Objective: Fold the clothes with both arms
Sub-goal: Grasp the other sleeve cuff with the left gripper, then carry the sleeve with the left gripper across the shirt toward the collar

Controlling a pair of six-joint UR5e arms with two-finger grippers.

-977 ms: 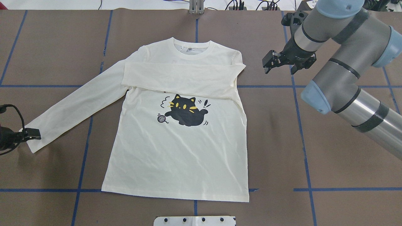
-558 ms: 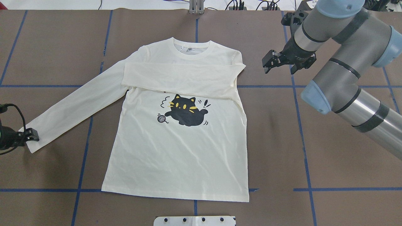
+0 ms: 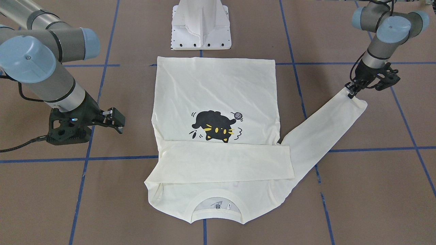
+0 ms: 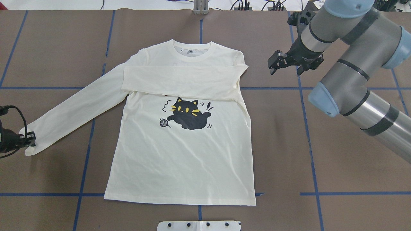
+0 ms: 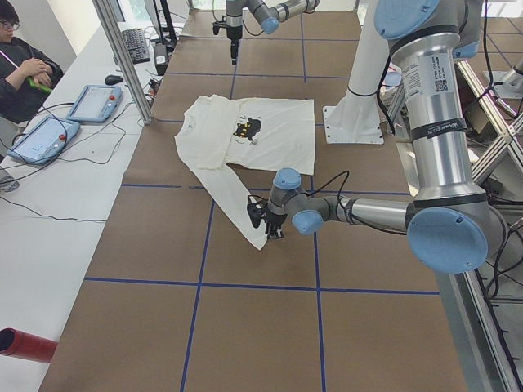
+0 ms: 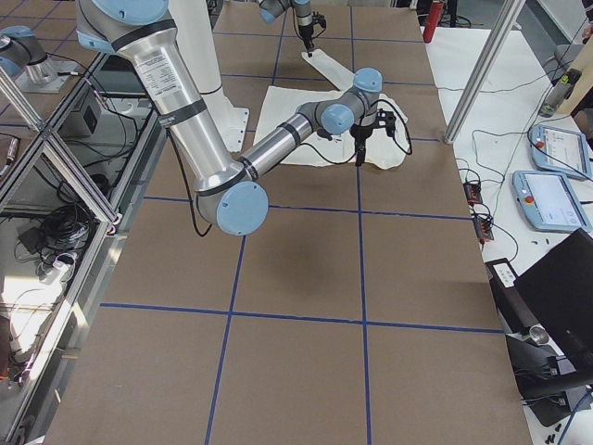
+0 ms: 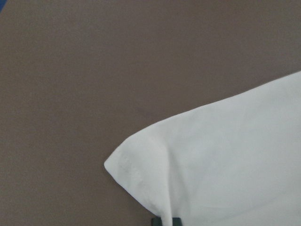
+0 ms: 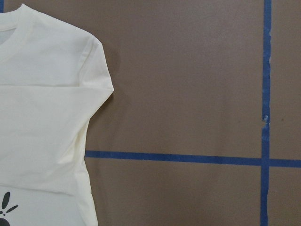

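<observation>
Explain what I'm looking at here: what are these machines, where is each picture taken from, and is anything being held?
Two tubular robot arms, the left arm and the right arm, stand at a brown table marked with blue tape. One picture looks down from behind them, one faces them from across the table (so sides are swapped), two look along the table from its ends, and two close-ups come from cameras on the wrists. A cream long-sleeved T-shirt with a black cat print lies flat, print up. One sleeve is folded across the chest; the other sleeve stretches out sideways. The left end effector is shut on that sleeve's cuff. The right end effector is open, holds nothing, and hangs beside the shirt's shoulder.
</observation>
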